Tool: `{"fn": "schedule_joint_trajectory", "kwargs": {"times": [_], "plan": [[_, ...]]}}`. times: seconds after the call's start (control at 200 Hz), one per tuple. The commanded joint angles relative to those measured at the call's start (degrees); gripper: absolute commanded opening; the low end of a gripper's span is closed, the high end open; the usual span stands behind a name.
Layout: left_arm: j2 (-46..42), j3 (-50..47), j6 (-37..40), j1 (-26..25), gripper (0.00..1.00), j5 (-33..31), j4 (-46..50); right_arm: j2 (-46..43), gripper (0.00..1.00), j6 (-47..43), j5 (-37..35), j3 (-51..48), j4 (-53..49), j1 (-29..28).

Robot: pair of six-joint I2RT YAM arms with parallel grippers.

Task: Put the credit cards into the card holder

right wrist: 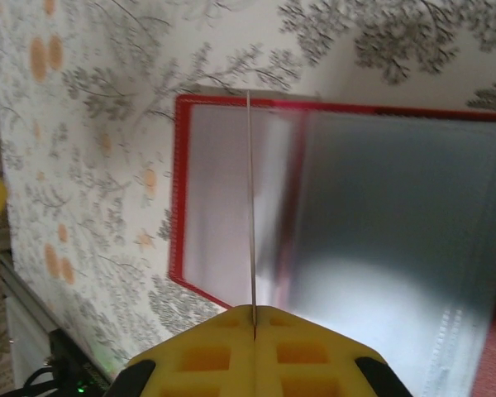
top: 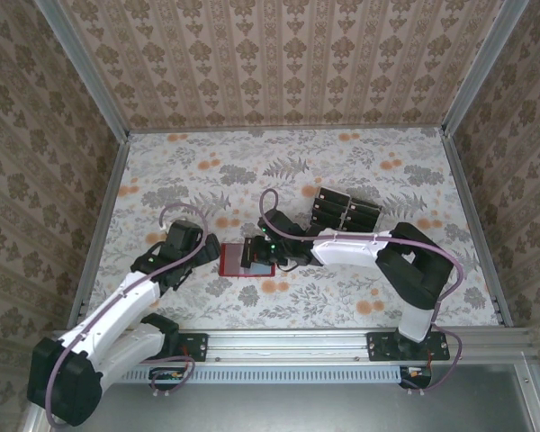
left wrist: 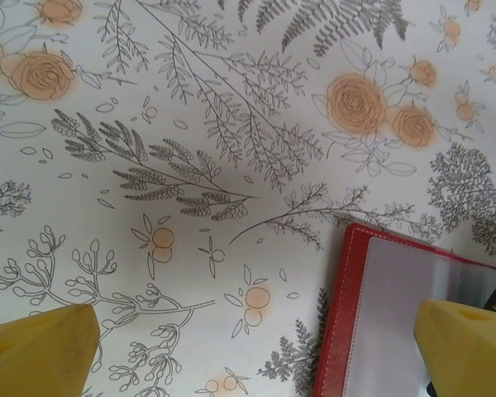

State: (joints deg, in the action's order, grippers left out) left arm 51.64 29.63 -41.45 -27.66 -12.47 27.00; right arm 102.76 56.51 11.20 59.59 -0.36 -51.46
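The red card holder [top: 235, 259] lies open on the floral table, its clear sleeves facing up [right wrist: 215, 198]. My right gripper [top: 263, 255] hovers over it, shut on one thin credit card [right wrist: 250, 207] that shows edge-on and points down at the sleeves between my yellow fingertips [right wrist: 254, 318]. Several more black credit cards [top: 344, 211] sit in a cluster behind the right arm. My left gripper [top: 202, 245] is open at the holder's left edge. Its one yellow finger [left wrist: 467, 347] is over the holder [left wrist: 347, 314], its other finger [left wrist: 41, 351] over bare cloth, and nothing is between them.
Patterned walls with metal posts enclose the table on three sides. A metal rail [top: 342, 346] carrying both arm bases runs along the near edge. Bare floral cloth [top: 252, 162] stretches across the far and left parts of the table.
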Motion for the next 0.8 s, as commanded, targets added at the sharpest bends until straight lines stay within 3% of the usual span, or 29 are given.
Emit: {"fn": "schedule_joint_trajectory", "kwargs": {"times": [0.0,0.365,0.555,0.795], "plan": [[0.67,1.31,2.06,0.36,1.00,1.33,0.06,0.73,0.00,-2.37,0.83,-1.95,-1.73,1.04],[2.54,1.80,1.92,-2.15,1.00,2.98,-1.15,-0.51,0.00,-9.41,5.87,-5.69,-3.45,7.19],[6.60,2.87,1.97,-5.42,1.00,2.67,-3.47,-1.74,0.00,-10.98,10.65,-4.23,-0.92,7.37],[13.04,5.24,2.65,-10.41,1.00,-0.16,-4.50,-6.25,0.00,-9.54,11.13,-4.13,1.23,7.83]]}}
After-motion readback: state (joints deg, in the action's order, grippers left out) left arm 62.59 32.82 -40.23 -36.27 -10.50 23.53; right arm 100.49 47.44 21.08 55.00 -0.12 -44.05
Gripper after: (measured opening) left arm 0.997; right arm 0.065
